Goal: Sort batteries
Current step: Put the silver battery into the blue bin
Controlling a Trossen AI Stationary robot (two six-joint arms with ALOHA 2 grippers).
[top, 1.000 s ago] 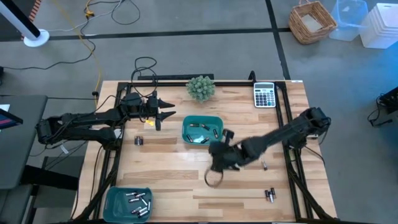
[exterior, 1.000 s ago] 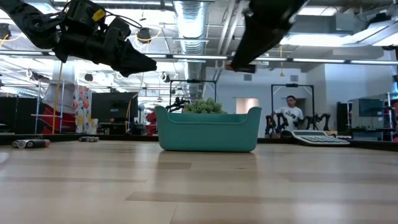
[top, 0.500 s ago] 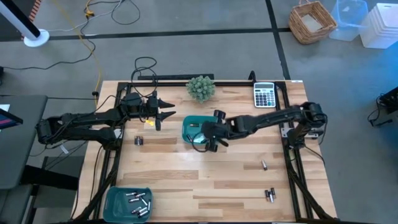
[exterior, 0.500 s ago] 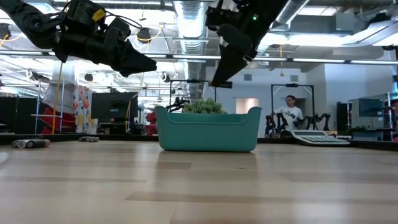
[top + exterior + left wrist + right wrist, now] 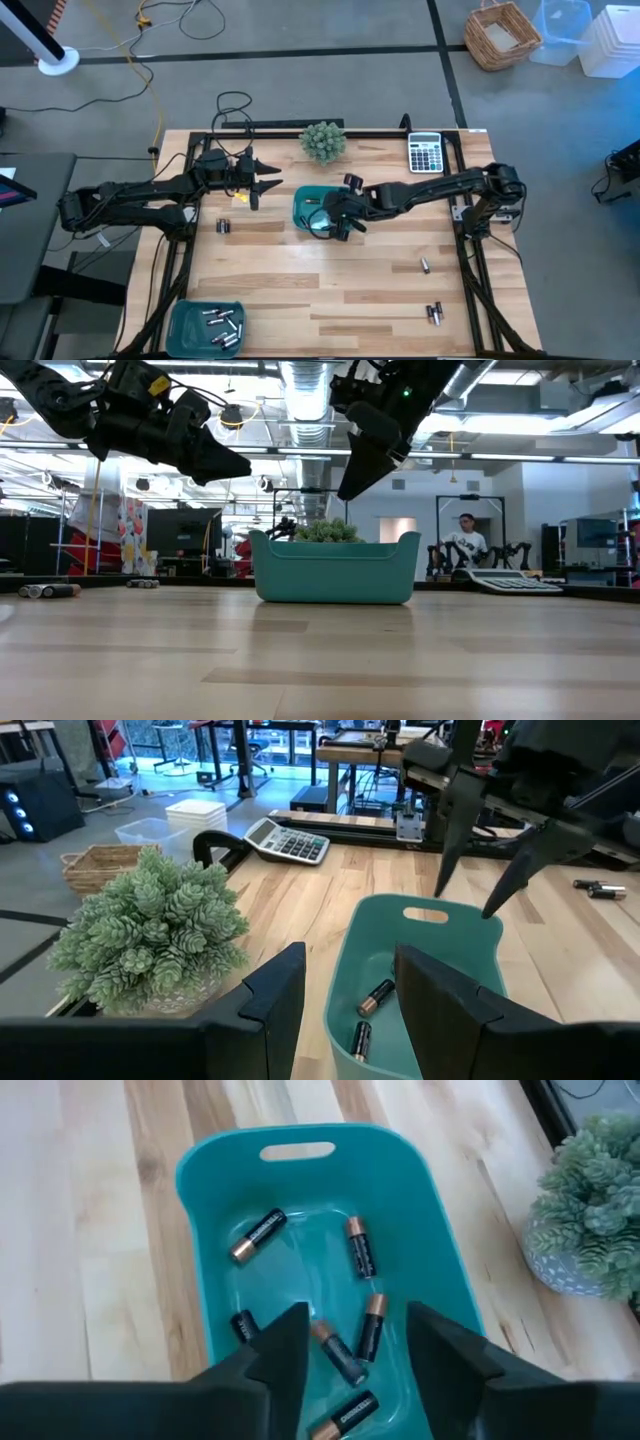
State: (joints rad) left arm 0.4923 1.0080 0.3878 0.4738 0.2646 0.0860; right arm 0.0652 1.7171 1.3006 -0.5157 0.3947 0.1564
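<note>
Several batteries [image 5: 359, 1248] lie in the teal tray [image 5: 205, 1164] at the table's middle. Right gripper [image 5: 350, 1342] hovers over it, fingers spread, empty. Left gripper [image 5: 268, 184] waits left of the tray, parted, holding nothing

Bright, even overhead light, glaring ceiling fixtures [image 5: 305, 385] in the low view, soft faint shadows.

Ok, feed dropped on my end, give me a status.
Right gripper open above middle tray, batteries inside. Left gripper parked beside it. Loose cells on table. Nothing blocking.
</note>
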